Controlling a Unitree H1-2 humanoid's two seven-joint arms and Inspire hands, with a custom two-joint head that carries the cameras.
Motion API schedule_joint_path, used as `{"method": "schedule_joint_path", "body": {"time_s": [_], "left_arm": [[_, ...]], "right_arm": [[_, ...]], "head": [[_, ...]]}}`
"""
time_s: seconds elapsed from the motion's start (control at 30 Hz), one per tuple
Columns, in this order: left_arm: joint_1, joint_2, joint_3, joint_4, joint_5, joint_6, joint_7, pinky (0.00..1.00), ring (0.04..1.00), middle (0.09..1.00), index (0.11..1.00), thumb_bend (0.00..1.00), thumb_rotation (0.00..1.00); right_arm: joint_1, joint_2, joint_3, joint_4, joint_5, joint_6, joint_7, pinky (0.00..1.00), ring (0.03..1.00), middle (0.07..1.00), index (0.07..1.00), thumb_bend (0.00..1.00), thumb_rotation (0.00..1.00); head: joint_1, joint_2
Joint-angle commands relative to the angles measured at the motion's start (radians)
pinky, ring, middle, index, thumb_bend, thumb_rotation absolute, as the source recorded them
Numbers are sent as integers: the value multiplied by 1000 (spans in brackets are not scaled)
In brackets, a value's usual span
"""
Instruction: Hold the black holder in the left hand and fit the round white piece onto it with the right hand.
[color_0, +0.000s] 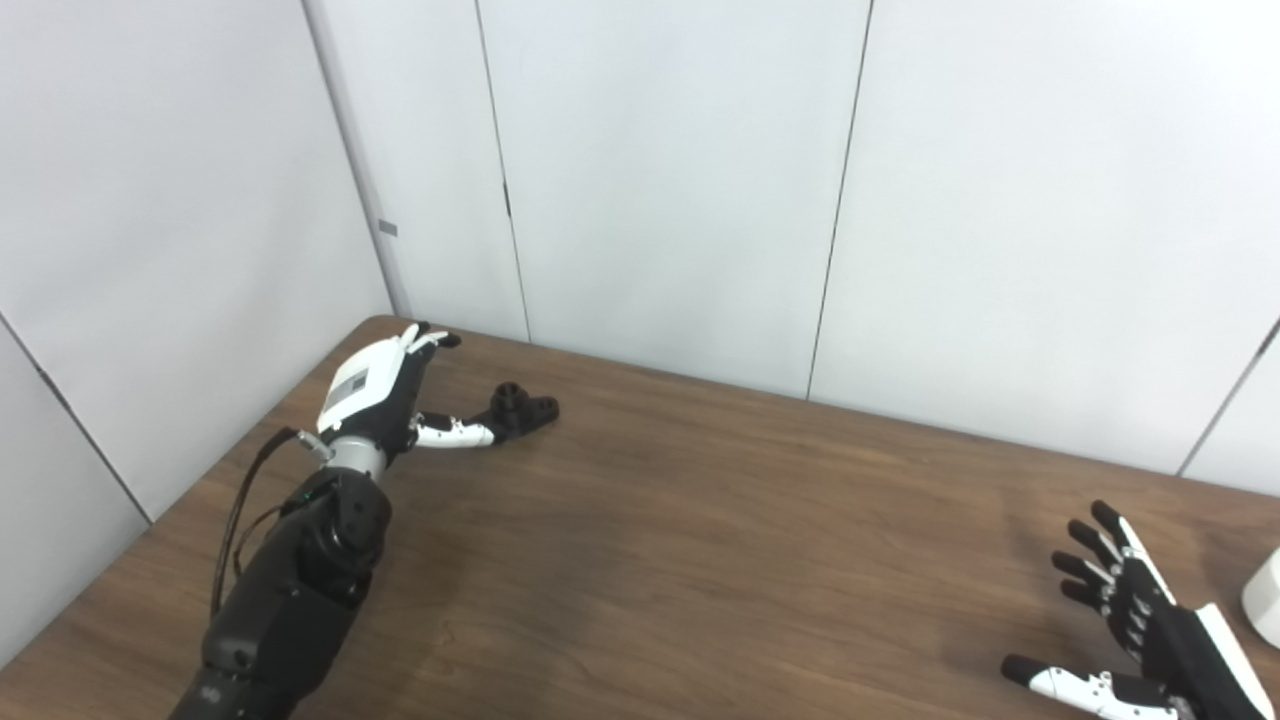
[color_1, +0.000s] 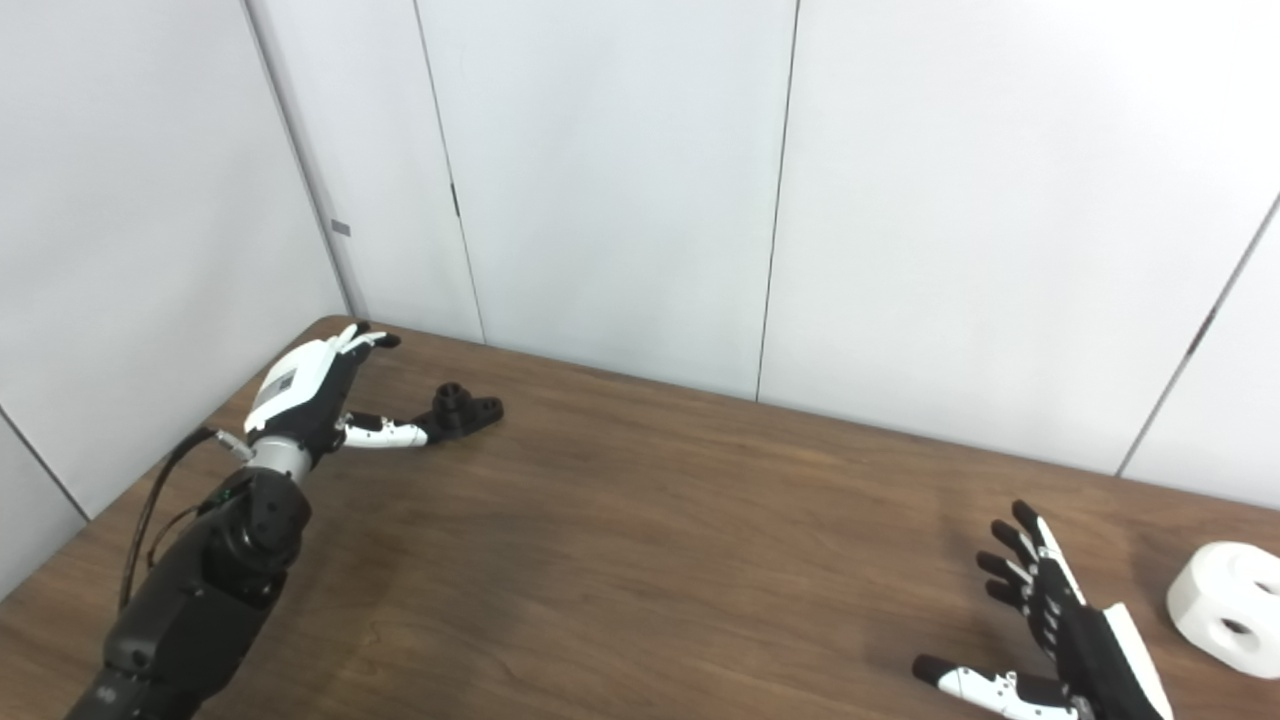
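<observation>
Nothing's getting held yet: the left hand (color_0: 375, 385) is reaching, fingers spread, at the black holder (color_0: 522, 408) lying upper left on the table (color_0: 700, 520), while the right hand (color_1: 1060, 625) is waiting, released, near the round white piece (color_1: 1228, 603) lower right.

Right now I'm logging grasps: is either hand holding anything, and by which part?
Nothing is held. The left hand is open, its thumb reaching to the black holder on the table. The right hand is open beside the round white piece.
</observation>
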Motion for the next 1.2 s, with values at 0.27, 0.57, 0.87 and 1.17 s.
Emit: {"method": "schedule_joint_path", "body": {"time_s": [0.27,0.57,0.87,1.17], "left_arm": [[-77,42,-63,58,50,20,20,987,1000,1000,831,1000,338],[-95,39,-82,126,62,8,57,976,1000,1000,834,984,350],[-108,36,-94,147,63,12,74,941,1000,1000,827,976,393],[-126,27,-95,173,38,8,70,963,1000,1000,833,1000,440]], "right_arm": [[-19,-23,-11,-54,3,-7,-1,803,842,921,972,688,0],[-7,-33,-19,-79,3,20,-1,827,857,932,977,687,0],[12,-35,-21,-98,11,22,4,826,853,927,978,678,0],[23,-35,-26,-121,21,38,11,832,850,919,980,665,0]], "head": [[-14,9],[-22,18],[-34,28],[-47,35]]}}
